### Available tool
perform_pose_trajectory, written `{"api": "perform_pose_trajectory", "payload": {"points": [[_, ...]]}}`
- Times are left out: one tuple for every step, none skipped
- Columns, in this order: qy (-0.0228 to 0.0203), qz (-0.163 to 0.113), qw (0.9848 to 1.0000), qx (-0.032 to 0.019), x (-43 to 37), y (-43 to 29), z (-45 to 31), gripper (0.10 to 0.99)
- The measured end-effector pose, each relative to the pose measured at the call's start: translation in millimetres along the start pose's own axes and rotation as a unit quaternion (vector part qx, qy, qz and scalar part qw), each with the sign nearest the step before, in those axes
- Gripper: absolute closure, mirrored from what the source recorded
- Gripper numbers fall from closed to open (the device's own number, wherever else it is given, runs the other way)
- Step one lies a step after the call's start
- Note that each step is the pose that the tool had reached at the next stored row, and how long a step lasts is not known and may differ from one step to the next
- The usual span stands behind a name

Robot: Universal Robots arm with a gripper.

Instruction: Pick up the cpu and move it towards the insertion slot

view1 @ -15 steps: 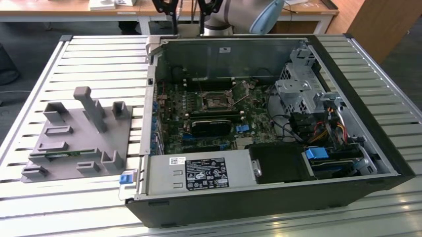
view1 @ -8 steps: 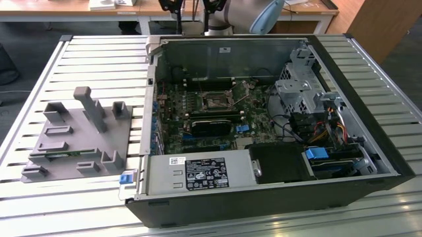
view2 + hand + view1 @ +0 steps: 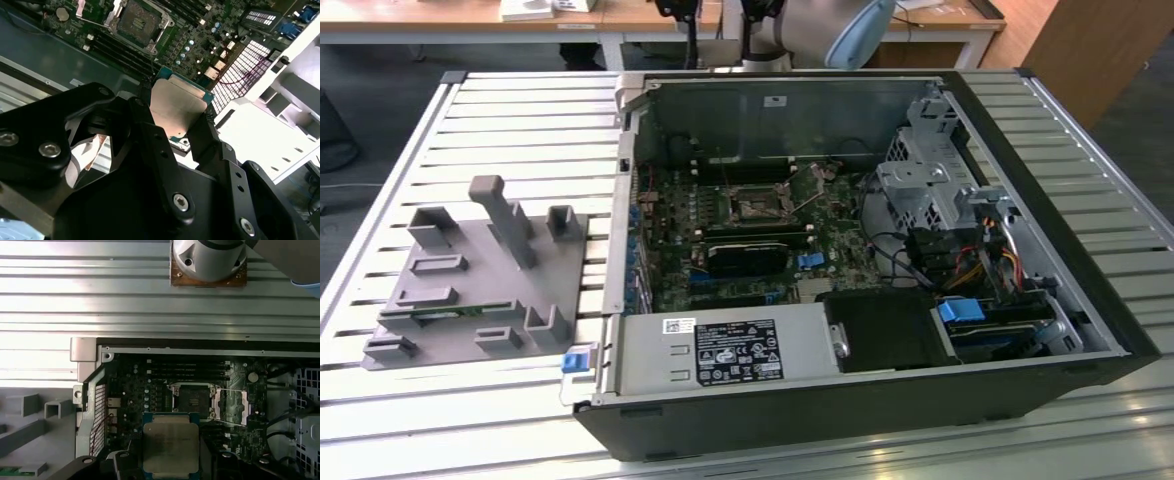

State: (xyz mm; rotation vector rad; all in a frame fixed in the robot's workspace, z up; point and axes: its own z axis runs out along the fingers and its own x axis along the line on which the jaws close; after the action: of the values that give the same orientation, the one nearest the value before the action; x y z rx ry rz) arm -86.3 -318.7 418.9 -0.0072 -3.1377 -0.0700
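Note:
My gripper [image 3: 178, 109] is shut on the cpu [image 3: 176, 100], a flat square chip with a pale metal top, clamped by its two opposite edges between the black fingers [image 3: 150, 130]. In the first wrist view the cpu [image 3: 171, 440] hangs above the motherboard, just short of the insertion slot [image 3: 192, 400], with the gripper [image 3: 170, 456] around it. The insertion slot [image 3: 137, 21] is a dark square socket in a shiny frame, and its metal lid [image 3: 232, 405] is folded open to one side. In the exterior view the insertion slot [image 3: 754, 205] sits mid-board inside the open computer case [image 3: 1067, 230].
A grey plastic fixture [image 3: 467, 280] with a green memory stick [image 3: 454, 312] lies on the slatted metal table [image 3: 520, 110] at the exterior view's left. The case holds a power supply [image 3: 720, 350], a drive cage [image 3: 934, 190] and cables [image 3: 987, 265]. The arm's base [image 3: 207, 260] stands behind the case.

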Motion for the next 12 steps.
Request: {"api": "perform_pose_trajectory", "payload": {"points": [[0.0,0.0,1.0,0.0,-1.8,1.2,0.2,0.545],[0.0,0.0,1.0,0.0,-3.6,2.3,0.3,0.545],[0.0,0.0,1.0,0.0,-5.6,3.3,0.5,0.545],[0.0,0.0,1.0,0.0,-7.8,3.9,0.7,0.545],[-0.0001,0.001,1.0,0.0,-9.8,4.2,0.8,0.545],[-0.0001,0.002,1.0,0.0,-11.5,4.4,1.0,0.545],[-0.0001,0.003,1.0,0.0,-12.9,4.6,1.2,0.545],[-0.0002,0.004,1.0,0.0,-14.2,4.7,1.4,0.545],[-0.0002,0.006,1.0,0.0,-15.4,4.9,1.6,0.545],[-0.0004,0.007,1.0,0.0,-16.5,5.1,1.9,0.545],[-0.0004,0.009,1.0,0.0,-17.7,5.3,2.1,0.545],[-0.0004,0.01,0.9999,0.0,-19.1,5.6,2.3,0.545]]}}
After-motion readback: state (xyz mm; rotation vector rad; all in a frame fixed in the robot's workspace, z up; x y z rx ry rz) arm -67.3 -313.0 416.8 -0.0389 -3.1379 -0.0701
